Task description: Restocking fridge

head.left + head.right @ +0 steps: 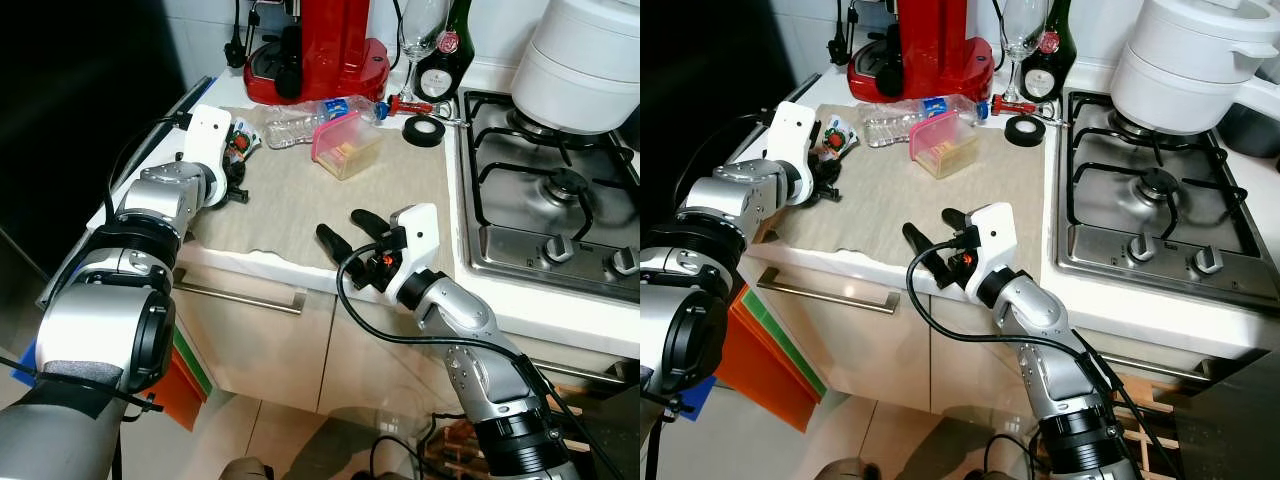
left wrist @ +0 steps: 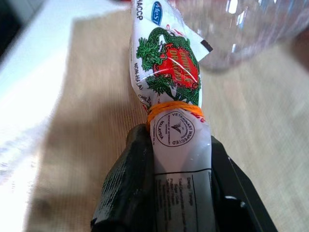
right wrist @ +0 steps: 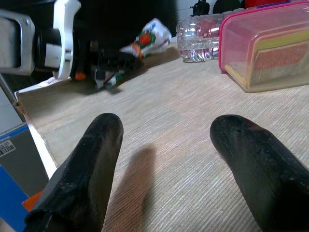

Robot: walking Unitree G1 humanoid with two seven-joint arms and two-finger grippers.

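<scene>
white plastic sachet with a red-green dragon print [image 2: 176, 145] sits clamped lengthwise in the left gripper [image 2: 176, 193] at the beige mat's [image 1: 300, 200] far-left corner, while the right gripper [image 1: 350, 232], fingers apart, hovers well away.

The sachet's [image 2: 176, 145] lower end runs off the picture's edge (print there too small to read).
</scene>
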